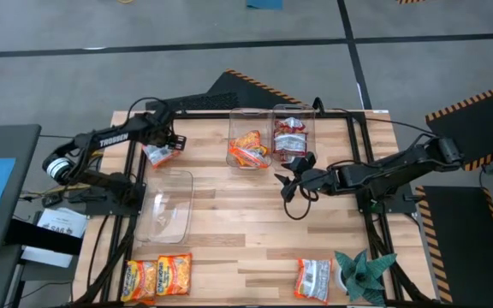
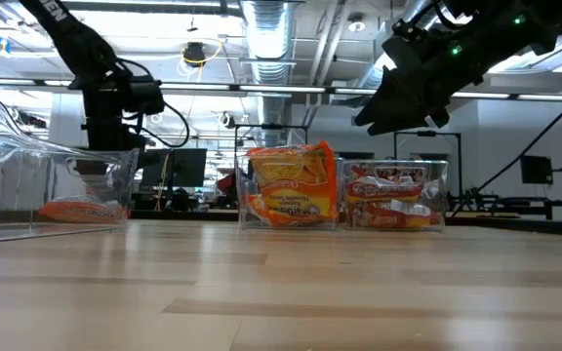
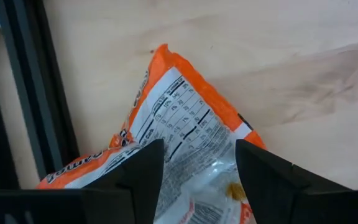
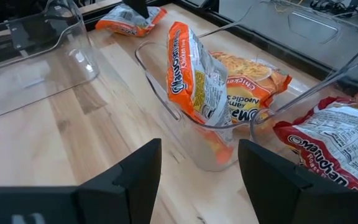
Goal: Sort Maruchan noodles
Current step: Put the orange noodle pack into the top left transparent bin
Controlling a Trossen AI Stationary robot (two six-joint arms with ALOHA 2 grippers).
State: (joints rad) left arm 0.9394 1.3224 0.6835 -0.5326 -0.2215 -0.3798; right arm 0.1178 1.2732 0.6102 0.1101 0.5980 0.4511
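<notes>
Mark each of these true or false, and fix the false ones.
1. The left pincer is open above an orange packet. True.
2. The right pincer holds a packet. False: it is open and empty.
3. Two clear bins at the table's far edge hold packets. True: orange bin, red-print bin.
4. The third clear bin is full. False: it shows no packets.
5. The teal plant stands at the table's centre. False: near right corner.

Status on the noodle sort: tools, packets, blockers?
Left tool open over orange packet at table's far left. Right tool open, empty, near the filled bins. Nothing blocking.
</notes>
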